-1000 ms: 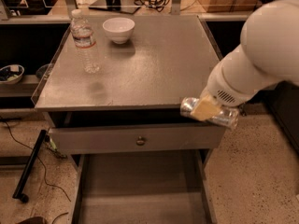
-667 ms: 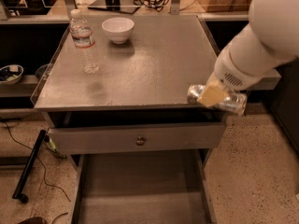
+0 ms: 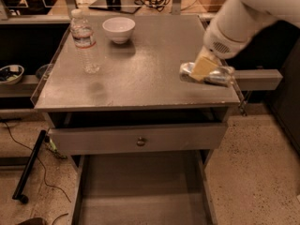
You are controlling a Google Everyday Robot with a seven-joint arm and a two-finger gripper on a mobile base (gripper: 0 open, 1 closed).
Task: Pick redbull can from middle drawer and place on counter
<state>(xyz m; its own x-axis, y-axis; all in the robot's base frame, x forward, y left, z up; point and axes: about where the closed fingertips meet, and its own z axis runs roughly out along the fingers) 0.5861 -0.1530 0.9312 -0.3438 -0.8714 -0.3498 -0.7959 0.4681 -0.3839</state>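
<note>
My gripper point(image 3: 204, 69) pinched the redbull can point(image 3: 220, 77), held sideways over the near right edge of the counter point(image 3: 140, 78). The middle drawer point(image 3: 140, 196) stood open without it; only setting down and letting go seemed left

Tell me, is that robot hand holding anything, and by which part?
Yes. The gripper is clamped around the middle of the can, which lies sideways above the right side of the counter.

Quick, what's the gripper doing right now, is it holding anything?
Gripper: closed on the redbull can, held sideways above the right front part of the counter.
</note>
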